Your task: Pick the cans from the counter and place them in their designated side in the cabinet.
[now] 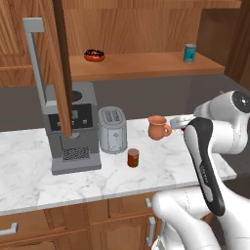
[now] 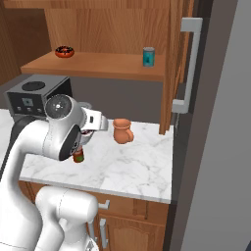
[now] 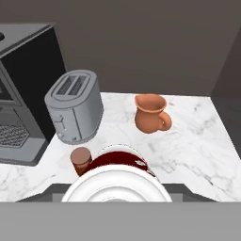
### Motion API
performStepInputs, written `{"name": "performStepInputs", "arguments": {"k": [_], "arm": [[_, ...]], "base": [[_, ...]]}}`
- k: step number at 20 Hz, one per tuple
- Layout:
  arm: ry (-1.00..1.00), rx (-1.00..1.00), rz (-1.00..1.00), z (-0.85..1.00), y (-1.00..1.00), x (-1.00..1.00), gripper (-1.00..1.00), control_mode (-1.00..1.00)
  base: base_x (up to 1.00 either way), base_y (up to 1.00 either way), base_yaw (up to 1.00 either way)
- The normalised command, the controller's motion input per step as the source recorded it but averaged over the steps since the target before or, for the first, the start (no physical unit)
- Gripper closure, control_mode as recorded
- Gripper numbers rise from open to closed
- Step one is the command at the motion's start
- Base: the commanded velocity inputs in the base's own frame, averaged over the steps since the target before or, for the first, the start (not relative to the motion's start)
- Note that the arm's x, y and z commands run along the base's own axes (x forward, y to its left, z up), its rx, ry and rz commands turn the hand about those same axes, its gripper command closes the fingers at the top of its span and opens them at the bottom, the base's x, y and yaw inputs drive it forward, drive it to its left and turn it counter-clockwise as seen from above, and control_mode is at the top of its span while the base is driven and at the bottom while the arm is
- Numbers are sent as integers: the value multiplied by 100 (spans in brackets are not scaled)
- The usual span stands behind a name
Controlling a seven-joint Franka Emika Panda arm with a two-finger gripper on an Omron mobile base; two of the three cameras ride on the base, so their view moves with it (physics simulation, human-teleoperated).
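A grey-veined white marble tabletop is seen beneath a brushed-metal toaster, a matt terracotta mug and warm-grained wooden cabinet panelling.

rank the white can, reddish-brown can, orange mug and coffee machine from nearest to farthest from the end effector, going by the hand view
1. White can with dark red bands: right at the end effector, bottom centre.
2. Reddish-brown can: just to its left.
3. Orange mug: farther back on the counter, right.
4. Coffee machine: far left.

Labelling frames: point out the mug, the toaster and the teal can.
mug (image 1: 157,128), left base view, its body.
toaster (image 1: 113,131), left base view, front face.
teal can (image 2: 148,57), right base view, its side.
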Motion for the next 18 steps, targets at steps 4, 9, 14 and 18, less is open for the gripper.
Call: {"name": "performStepInputs", "arguments": {"k": [4, 9, 14, 18], "arm": [[0, 0, 0, 18, 0, -4, 100, -100], [0, 0, 1, 12, -2, -7, 100, -100], [0, 0, 1, 5, -9, -19, 100, -100], [0, 0, 0, 5, -8, -21, 100, -100]], "base": [[0, 0, 0], [0, 0, 0], [0, 0, 0], [0, 0, 0]]}}
